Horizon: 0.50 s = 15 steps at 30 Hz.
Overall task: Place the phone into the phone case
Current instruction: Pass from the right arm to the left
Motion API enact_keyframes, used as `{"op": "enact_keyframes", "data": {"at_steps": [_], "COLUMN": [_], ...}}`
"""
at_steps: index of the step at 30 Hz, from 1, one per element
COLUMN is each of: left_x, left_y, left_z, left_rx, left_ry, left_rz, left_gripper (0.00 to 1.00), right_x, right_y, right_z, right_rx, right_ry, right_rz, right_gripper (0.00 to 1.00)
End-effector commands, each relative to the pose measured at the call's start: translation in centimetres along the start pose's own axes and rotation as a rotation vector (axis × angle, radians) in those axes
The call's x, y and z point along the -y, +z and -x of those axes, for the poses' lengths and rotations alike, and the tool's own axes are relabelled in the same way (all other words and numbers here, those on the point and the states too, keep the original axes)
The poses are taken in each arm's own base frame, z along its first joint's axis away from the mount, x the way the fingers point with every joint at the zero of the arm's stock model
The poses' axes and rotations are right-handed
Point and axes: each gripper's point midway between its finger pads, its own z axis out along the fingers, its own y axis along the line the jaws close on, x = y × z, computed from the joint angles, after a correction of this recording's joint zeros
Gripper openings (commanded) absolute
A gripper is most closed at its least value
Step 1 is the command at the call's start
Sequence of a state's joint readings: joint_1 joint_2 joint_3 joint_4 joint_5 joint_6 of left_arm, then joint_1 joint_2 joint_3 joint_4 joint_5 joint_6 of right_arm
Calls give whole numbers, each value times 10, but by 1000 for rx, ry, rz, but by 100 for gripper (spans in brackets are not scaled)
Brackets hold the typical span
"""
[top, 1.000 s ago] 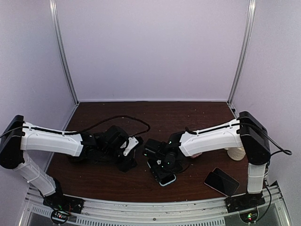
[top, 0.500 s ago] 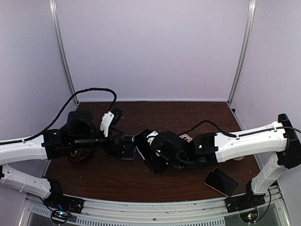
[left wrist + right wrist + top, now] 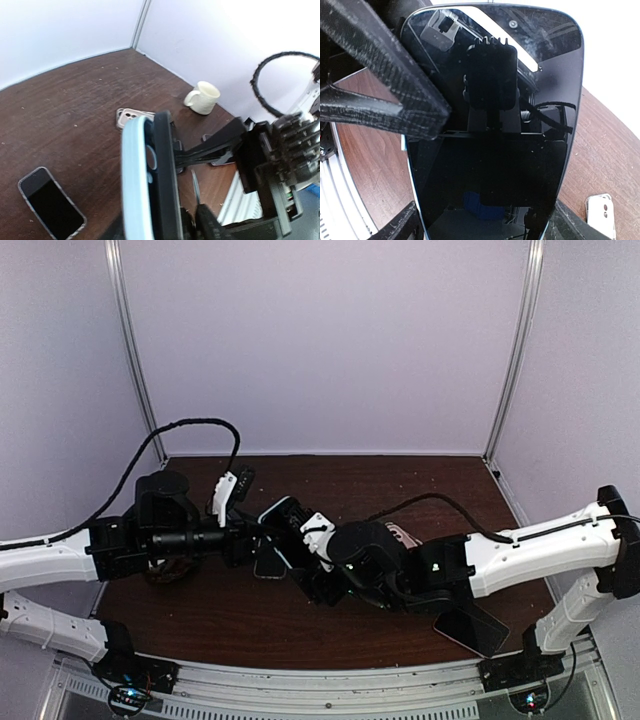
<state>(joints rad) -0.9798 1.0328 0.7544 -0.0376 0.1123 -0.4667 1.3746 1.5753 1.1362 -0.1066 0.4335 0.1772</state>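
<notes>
While the right gripper (image 3: 318, 558) holds the phone (image 3: 495, 125) between its wide-spread fingers (image 3: 380, 85), the blue phone case (image 3: 135, 185) stands between the fingers of the left gripper (image 3: 250, 543), flat against the phone. Whether the left fingers squeeze it cannot be told.

Glossy glass phone (image 3: 495, 125); matt dark wood table (image 3: 70, 110).

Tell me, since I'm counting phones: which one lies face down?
The pale phone near the mug, its camera lenses up; the two other loose phones lie screen up.
</notes>
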Motion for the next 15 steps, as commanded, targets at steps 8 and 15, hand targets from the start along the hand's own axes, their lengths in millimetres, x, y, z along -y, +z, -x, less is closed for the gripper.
{"op": "enact_keyframes", "data": {"at_steps": [8,15], "left_x": [17,6], "left_y": [6,17], "left_z": [-5,-40], "left_rx": [16,-58], "left_ry": [55,147], "left_rz": [-130,-120], "left_gripper": [2,0], "right_x": [5,3], "right_y": [-15,-30], "right_z": [21,1], "right_rx": [96,40], "right_ry": [30,45], "right_rz": [4,107], "right_gripper": [54,99]}}
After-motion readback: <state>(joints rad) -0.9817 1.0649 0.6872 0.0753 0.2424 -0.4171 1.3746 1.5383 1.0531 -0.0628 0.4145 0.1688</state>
